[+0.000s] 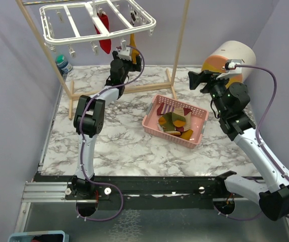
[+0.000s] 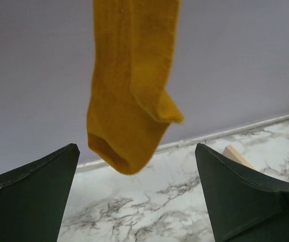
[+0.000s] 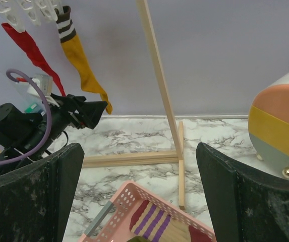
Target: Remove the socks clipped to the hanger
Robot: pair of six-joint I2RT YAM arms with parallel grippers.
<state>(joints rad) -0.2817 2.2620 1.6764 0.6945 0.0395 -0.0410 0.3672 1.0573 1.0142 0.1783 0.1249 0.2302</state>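
Pink basket (image 1: 150, 112) on the marbled counter (image 1: 124, 148) holds a heap of socks (image 1: 175, 122); lilac walls (image 1: 13, 75) all round; left tool (image 2: 136, 148) and right tool (image 3: 139, 146) both gape wide, empty.

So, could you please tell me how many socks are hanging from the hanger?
2: a red sock under the hanger's middle, and a mustard sock toward its right end. None seems hidden.

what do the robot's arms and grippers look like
Both the left arm and right arm have white links, black joints and a purple cable running alongside. The left gripper and right gripper have broad, dark wedge-shaped fingers.
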